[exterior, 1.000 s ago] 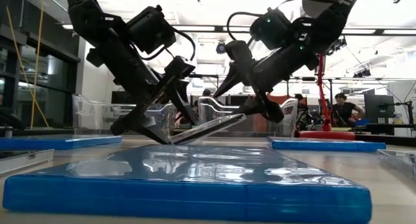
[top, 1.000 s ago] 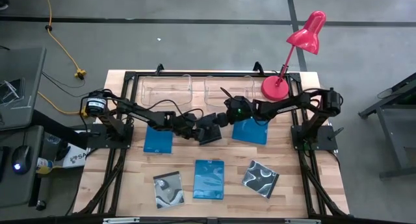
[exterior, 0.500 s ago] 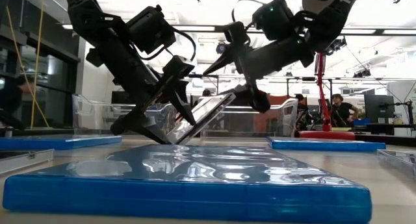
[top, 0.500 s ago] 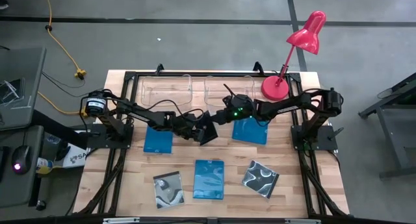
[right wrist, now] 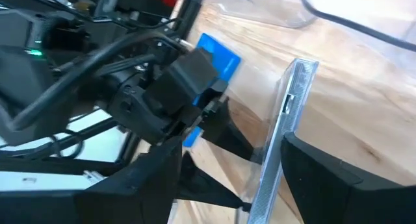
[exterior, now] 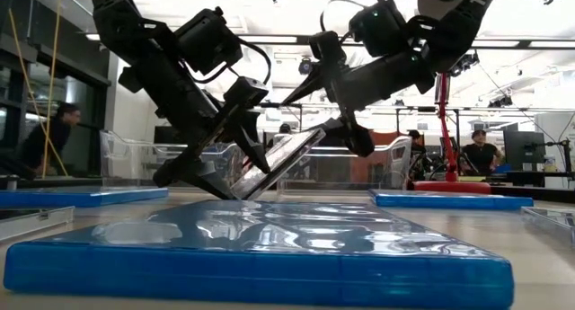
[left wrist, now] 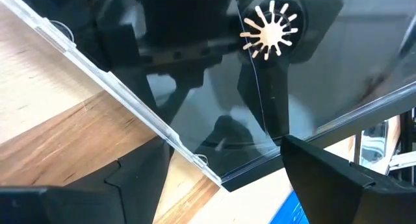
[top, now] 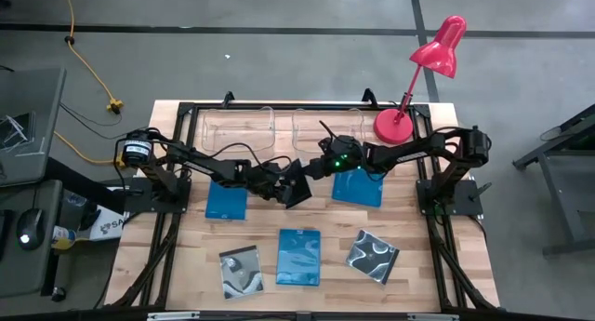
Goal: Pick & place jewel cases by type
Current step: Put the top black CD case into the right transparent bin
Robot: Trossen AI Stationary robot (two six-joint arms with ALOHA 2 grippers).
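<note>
Mid-table, near the tubs (top: 270,127), left claw (top: 286,187) and right claw (top: 314,168) both grasp one tilted black jewel case (exterior: 280,161), lower edge near the table (top: 195,256). Risk: arms pulling apart could crack it or let it slip.

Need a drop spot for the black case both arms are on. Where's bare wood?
Free: the strip right of the swirl-cover case, and the patch between the left blue case and the front blue case. Crowded: centre, where left gripper and right gripper meet at the black case.
</note>
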